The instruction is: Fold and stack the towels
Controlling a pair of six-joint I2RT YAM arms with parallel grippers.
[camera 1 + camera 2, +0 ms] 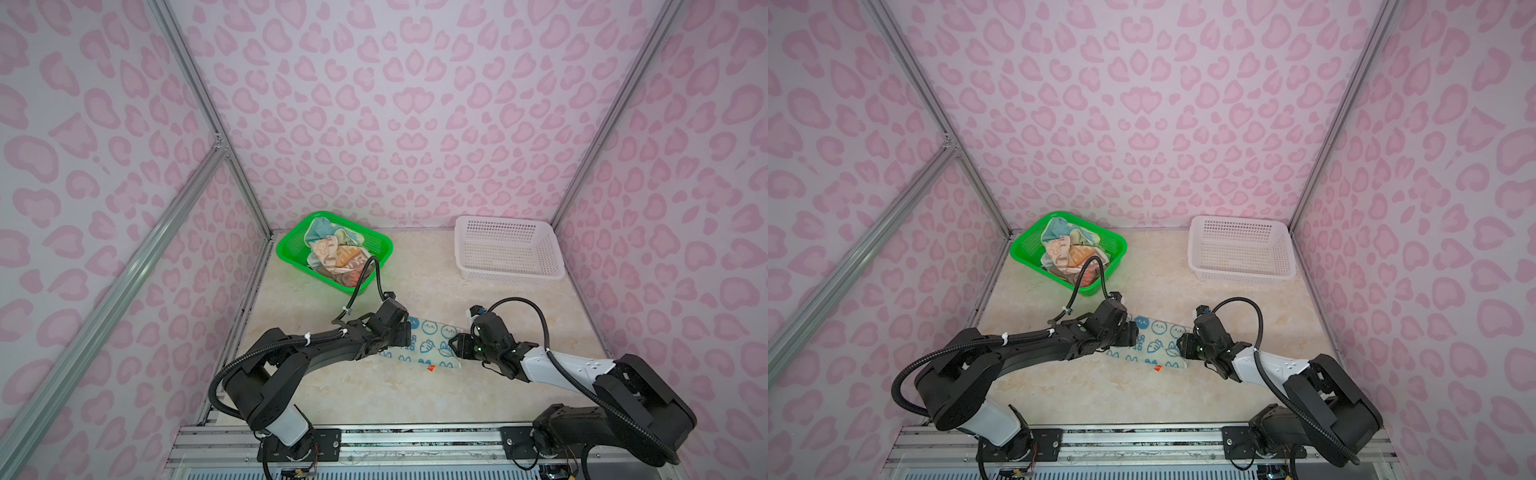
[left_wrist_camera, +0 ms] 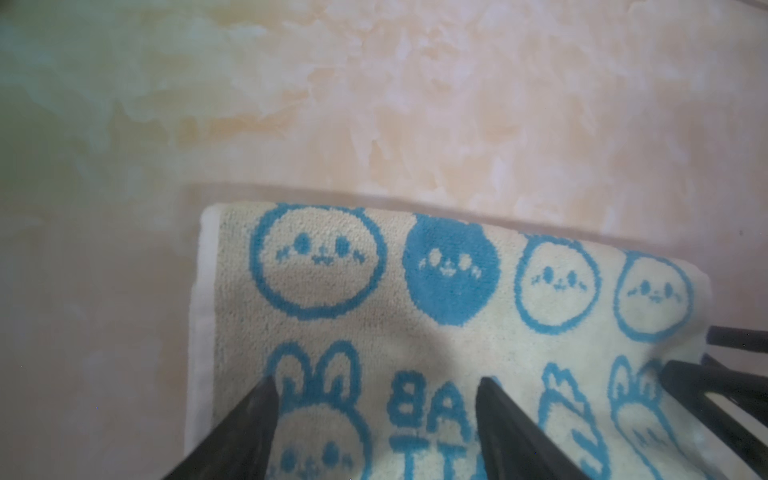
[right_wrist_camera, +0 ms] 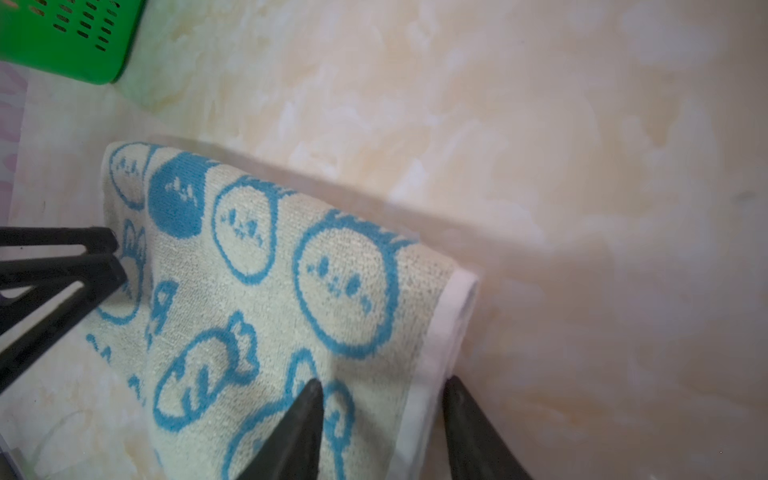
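A cream towel with blue rabbits (image 1: 434,347) (image 1: 1156,338) lies folded into a strip on the table between both arms. Over its left end my left gripper (image 1: 408,334) (image 2: 376,380) stands open, its fingers spread above the print with nothing pinched. At the right end my right gripper (image 1: 455,347) (image 3: 384,380) is half open and closing: one finger over the cloth (image 3: 291,299), the other just past the white hem. The other towels (image 1: 336,253) are bunched in the green basket (image 1: 291,257). Each wrist view shows the opposite gripper's fingers at the towel's far end.
The green basket (image 1: 1021,253) stands at the back left, and a white perforated basket (image 1: 509,274) (image 1: 1239,274) at the back right. A small orange tag (image 1: 431,367) sticks out at the towel's near edge. Patterned walls close in three sides.
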